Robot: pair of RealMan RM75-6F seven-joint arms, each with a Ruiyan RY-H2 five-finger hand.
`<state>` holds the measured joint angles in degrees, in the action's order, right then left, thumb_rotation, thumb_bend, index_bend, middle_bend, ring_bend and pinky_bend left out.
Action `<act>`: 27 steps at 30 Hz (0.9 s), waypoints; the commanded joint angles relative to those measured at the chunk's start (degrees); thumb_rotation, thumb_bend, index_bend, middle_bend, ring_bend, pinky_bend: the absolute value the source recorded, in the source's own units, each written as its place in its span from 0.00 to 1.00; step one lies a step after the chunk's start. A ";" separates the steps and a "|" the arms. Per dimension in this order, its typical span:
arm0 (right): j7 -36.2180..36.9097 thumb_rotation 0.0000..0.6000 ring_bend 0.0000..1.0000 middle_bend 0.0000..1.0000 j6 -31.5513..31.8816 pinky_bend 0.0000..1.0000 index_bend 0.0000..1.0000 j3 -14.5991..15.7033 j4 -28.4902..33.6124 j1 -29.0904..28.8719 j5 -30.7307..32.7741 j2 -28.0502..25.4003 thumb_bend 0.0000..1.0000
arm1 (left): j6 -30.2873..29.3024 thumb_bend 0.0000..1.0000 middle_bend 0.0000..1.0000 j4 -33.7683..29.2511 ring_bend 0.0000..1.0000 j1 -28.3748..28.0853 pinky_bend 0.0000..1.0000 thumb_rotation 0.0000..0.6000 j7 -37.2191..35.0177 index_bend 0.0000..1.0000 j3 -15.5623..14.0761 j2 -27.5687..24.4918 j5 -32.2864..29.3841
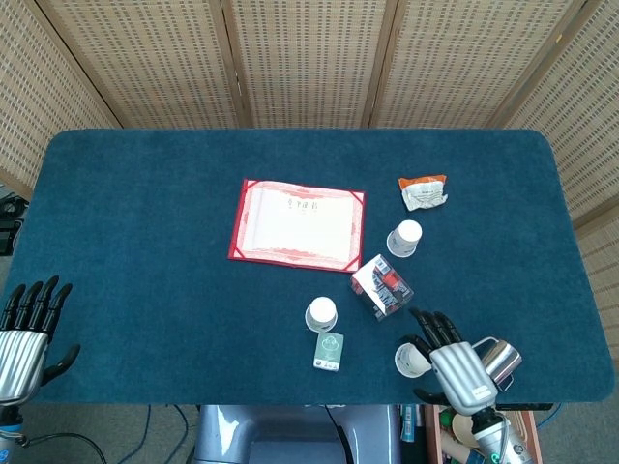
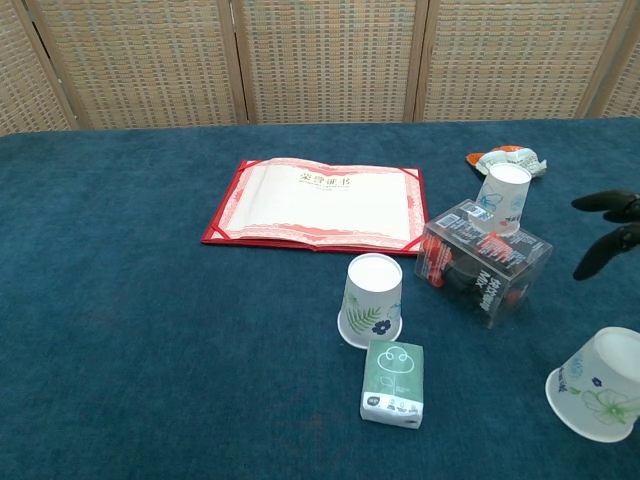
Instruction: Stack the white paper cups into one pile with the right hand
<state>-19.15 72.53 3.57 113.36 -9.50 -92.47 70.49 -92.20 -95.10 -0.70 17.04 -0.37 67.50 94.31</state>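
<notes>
While three upturned cups (image 1: 321, 313) stand apart, right hand (image 1: 457, 365) fingers (image 1: 432, 329) hover spread.

The right hand (image 1: 455, 360) is flat, palm down, with its fingers spread and holding nothing. The left hand (image 1: 24, 333) lies the same way, fingers apart.

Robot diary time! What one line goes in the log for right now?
right hand: open, above nearest white paper cup, not gripping | left hand: open, idle at table edge | three white paper cups: upside down, apart, unstacked
</notes>
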 commanded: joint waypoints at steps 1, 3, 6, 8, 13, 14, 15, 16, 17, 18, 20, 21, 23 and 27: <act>-0.66 1.00 0.00 0.00 -0.81 0.00 0.32 -0.20 -0.77 -0.41 0.86 1.17 0.09 | 0.05 0.27 0.00 -0.01 0.00 0.03 0.00 1.00 -0.05 0.00 0.01 -0.03 -0.11; -0.81 1.00 0.00 0.00 -1.01 0.00 0.33 -0.46 -1.40 -0.55 1.45 1.81 0.09 | 0.06 0.27 0.00 -0.02 0.00 0.03 0.00 1.00 -0.13 0.00 0.04 -0.06 -0.15; -0.53 1.00 0.00 0.00 -0.93 0.00 0.34 -0.97 -2.26 -0.66 2.29 2.46 0.09 | 0.09 0.27 0.00 0.04 0.00 0.01 0.00 1.00 -0.16 0.00 0.04 -0.04 -0.10; -0.37 1.00 0.00 0.00 -0.94 0.00 0.34 -1.27 -2.89 -0.76 2.82 2.76 0.09 | 0.19 0.27 0.00 0.06 0.00 -0.01 0.00 1.00 -0.12 0.00 0.02 -0.01 -0.12; -0.20 1.00 0.00 0.00 -1.46 0.00 0.35 -2.03 -3.89 -1.34 4.36 3.22 0.09 | 0.24 0.27 0.00 0.08 0.00 -0.03 0.00 1.00 0.14 0.00 0.02 0.05 -0.01; -0.30 1.00 0.00 0.00 -1.67 0.00 0.35 -2.18 -4.07 -1.51 4.77 3.30 0.09 | 0.22 0.27 0.00 0.08 0.00 -0.03 0.00 1.00 0.17 0.00 0.04 0.04 0.01; -0.37 1.00 0.00 0.00 -1.84 0.00 0.35 -2.24 -4.19 -1.61 5.11 3.36 0.09 | 0.18 0.27 0.00 0.10 0.00 -0.01 0.00 1.00 0.17 0.00 0.06 0.05 0.01; -0.41 1.00 0.00 0.00 -2.17 0.00 0.35 -2.29 -4.37 -1.74 5.74 3.41 0.09 | 0.13 0.27 0.00 0.13 0.00 0.01 0.00 1.00 0.15 0.00 0.08 0.05 0.00; -0.41 1.00 0.00 0.00 -2.57 0.00 0.35 -2.31 -4.72 -1.79 6.60 3.45 0.09 | 0.06 0.27 0.00 0.14 0.00 0.03 0.00 1.00 0.13 0.00 0.13 0.05 -0.01; -0.49 1.00 0.00 0.00 -2.94 0.00 0.35 -2.39 -5.08 -1.90 7.35 3.53 0.09 | 0.07 0.27 0.00 0.15 0.00 0.03 0.00 1.00 0.11 0.00 0.14 0.04 -0.03; -0.69 1.00 0.00 0.00 -3.28 0.00 0.35 -2.43 -5.43 -2.02 8.22 3.68 0.09 | 0.07 0.27 0.00 0.17 0.00 0.04 0.00 1.00 0.09 0.00 0.12 0.02 0.02; -0.75 1.00 0.00 0.00 -3.35 0.00 0.35 -2.46 -5.54 -2.07 8.50 3.76 0.09 | 0.05 0.27 0.00 0.18 0.00 0.05 0.00 1.00 0.07 0.00 0.10 0.01 0.05; -0.75 1.00 0.00 0.00 -3.48 0.00 0.35 -2.50 -5.76 -2.15 8.99 3.90 0.09 | 0.03 0.27 0.00 0.18 0.00 0.03 0.00 1.00 0.08 0.00 0.09 -0.01 0.15; -0.74 1.00 0.00 0.00 -3.78 0.00 0.35 -2.55 -6.12 -2.37 9.69 4.15 0.09 | -0.11 0.27 0.00 0.19 0.00 0.07 0.00 1.00 0.01 0.00 0.07 -0.04 0.36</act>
<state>-19.89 68.82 1.06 107.31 -11.81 -82.87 74.59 -92.30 -94.91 -0.64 17.04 -0.30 67.46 94.66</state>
